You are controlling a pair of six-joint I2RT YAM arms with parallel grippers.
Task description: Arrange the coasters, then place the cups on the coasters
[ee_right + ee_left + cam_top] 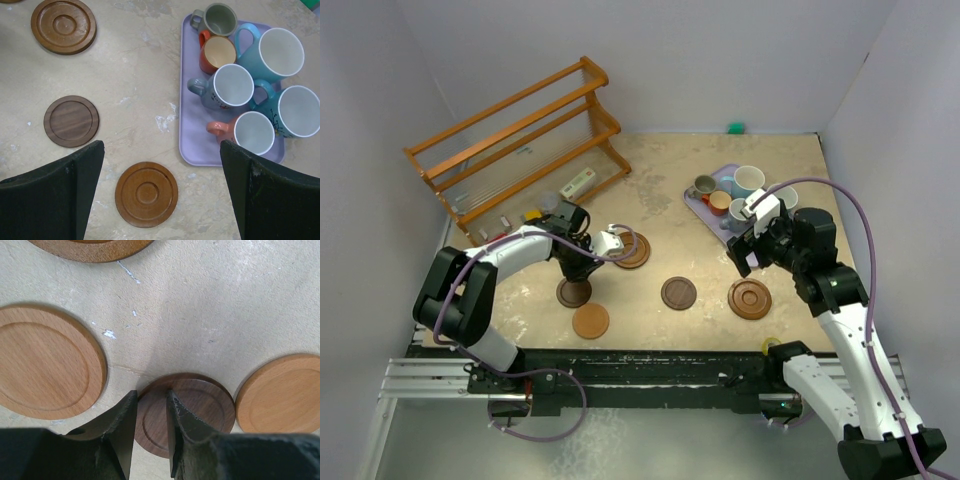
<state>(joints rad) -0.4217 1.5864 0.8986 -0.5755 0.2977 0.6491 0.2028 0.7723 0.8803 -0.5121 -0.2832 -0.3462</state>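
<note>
Several wooden coasters lie on the table. A dark brown coaster (200,410) sits under my left gripper (150,395), whose jaws stand a narrow gap apart over its left part, clamping nothing. Tan coasters (45,362) (282,395) flank it. My right gripper (162,145) hangs wide open above the table, between a ringed reddish-brown coaster (146,194) and the tray. Another dark coaster (71,121) and another ringed one (63,26) lie to the left. Several cups stand on the lavender tray (197,130): pink (252,131), grey-blue (232,85), orange (219,52), grey-olive (221,19) and two large blue (280,50) (300,110).
A wooden rack (515,140) stands at the back left with small items (578,183) in front of it. A small green thing (736,127) lies at the back wall. White walls close in the table on three sides.
</note>
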